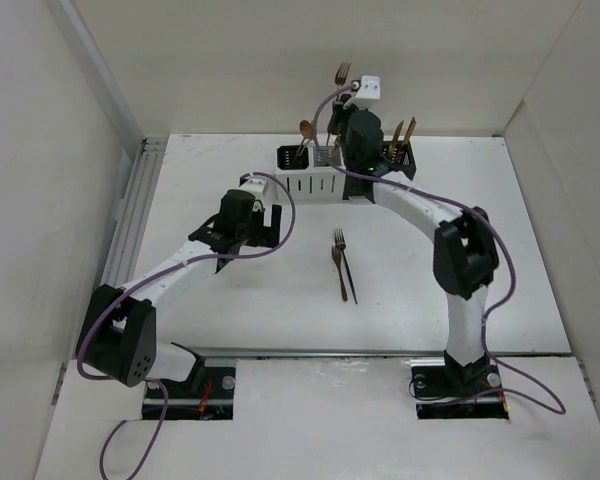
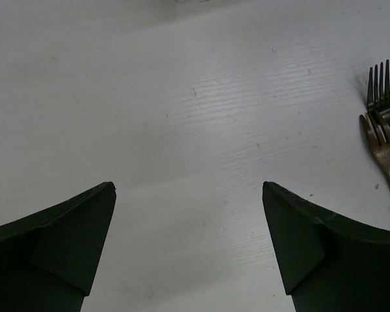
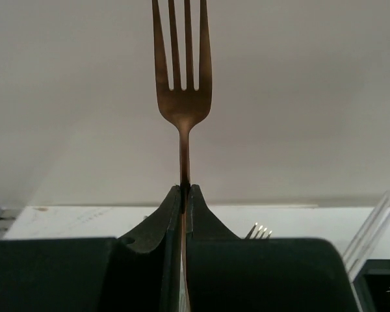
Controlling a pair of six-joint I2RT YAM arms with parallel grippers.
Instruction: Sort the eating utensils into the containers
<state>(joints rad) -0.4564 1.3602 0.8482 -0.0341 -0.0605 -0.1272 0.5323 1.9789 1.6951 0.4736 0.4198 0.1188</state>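
Copper fork, stiff, light and likely slippery, pinched tines-up by its thin handle in the right gripper above the containers; left gripper spread, empty

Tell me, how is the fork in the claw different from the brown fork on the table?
The shiny copper fork stands upright, prongs up, pinched in the right claw. The brown fork lies flat on the white table, untouched, by a black fork. Both are slim, copper-coloured forks.
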